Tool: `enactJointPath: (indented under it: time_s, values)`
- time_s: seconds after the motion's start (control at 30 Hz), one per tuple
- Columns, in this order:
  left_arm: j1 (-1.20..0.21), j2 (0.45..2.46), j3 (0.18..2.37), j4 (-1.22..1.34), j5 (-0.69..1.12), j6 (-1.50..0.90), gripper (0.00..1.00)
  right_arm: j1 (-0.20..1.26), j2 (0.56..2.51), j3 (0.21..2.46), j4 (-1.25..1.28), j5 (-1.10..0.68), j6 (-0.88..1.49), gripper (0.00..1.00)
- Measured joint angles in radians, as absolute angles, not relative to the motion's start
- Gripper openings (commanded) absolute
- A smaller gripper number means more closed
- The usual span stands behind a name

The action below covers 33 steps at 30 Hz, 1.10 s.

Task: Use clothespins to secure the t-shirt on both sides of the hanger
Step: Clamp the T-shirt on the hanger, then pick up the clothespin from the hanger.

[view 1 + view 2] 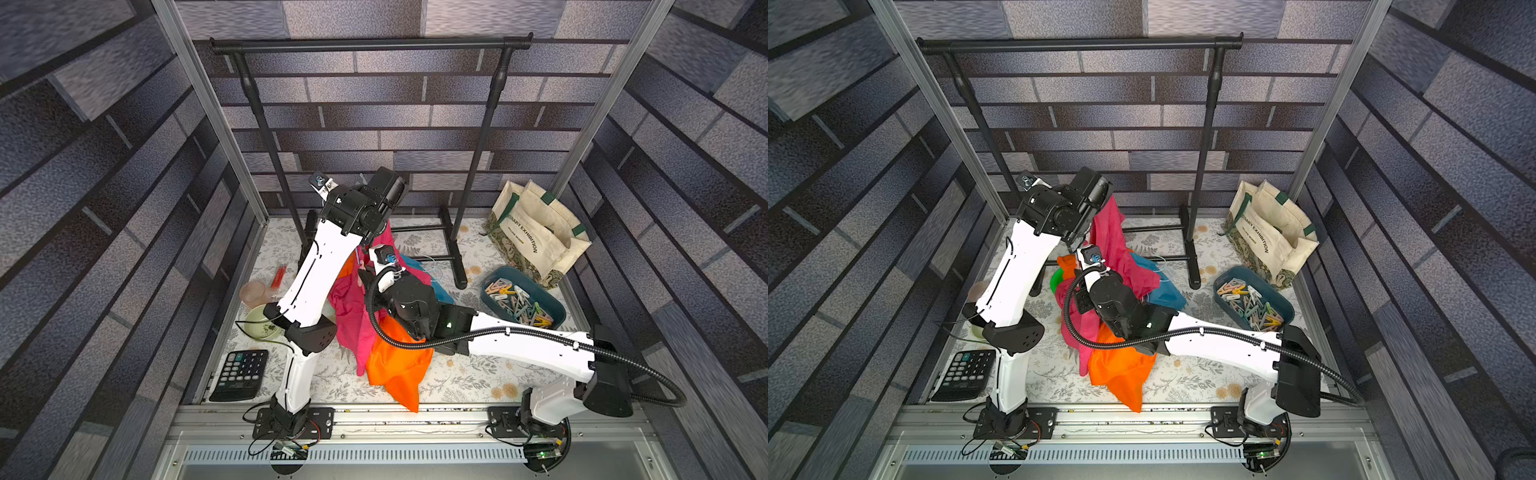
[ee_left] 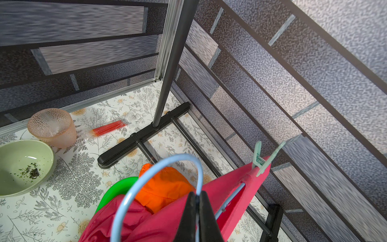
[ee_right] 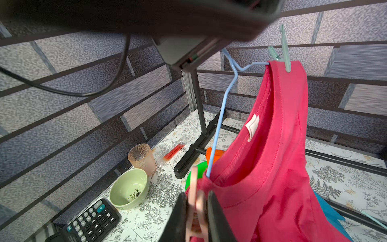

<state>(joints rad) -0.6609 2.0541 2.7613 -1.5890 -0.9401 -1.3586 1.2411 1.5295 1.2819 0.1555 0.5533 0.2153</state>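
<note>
Right claw (image 3: 196, 193) tight on pink clothespin (image 3: 193, 184), lengthwise along fingers (image 3: 215, 209), tip toward t-shirt (image 3: 272, 167) (left claw (image 2: 197, 194) clamping hanger (image 2: 184, 156))

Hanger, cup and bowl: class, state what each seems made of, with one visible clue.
The hanger is probably thin wire with a pale blue coating: slim bent rod. The cup is translucent pink plastic or glass: dimpled, see-through wall. The bowl is likely glazed ceramic, pale green: smooth sheen, possibly plastic.

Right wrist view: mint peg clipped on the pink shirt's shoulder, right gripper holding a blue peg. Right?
Not quite. The right wrist view shows the right gripper holding a pale pink peg, not blue. The mint peg is clipped on the shoulder of the pink shirt.
</note>
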Motion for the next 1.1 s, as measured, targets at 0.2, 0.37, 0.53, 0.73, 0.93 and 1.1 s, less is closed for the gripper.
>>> enactJointPath:
  time_s: [0.2, 0.37, 0.53, 0.73, 0.93, 1.1]
  values:
    - [-0.661, 2.054, 2.761, -1.589, -0.94, -1.342, 0.0, 1.268, 1.547, 1.279, 0.159, 0.558, 0.17, 0.21]
    - [-0.661, 2.054, 2.761, -1.589, -0.94, -1.335, 0.0, 1.281, 1.568, 1.279, 0.163, 0.572, 0.139, 0.36]
    - [-0.661, 2.054, 2.761, -1.589, -0.94, -1.335, 0.0, 1.283, 1.576, 1.278, 0.162, 0.576, 0.125, 0.58]
    - [-0.661, 2.054, 2.761, -1.589, -0.94, -1.333, 0.0, 1.29, 1.565, 1.272, 0.147, 0.566, 0.13, 0.7]
    - [-0.651, 2.054, 2.761, -1.589, -0.94, -1.306, 0.0, 1.314, 1.416, 1.202, 0.052, 0.529, 0.165, 0.72]
    - [-0.647, 2.048, 2.761, -1.588, -0.917, -1.195, 0.0, 1.359, 1.276, 1.164, -0.025, 0.527, 0.184, 0.71]
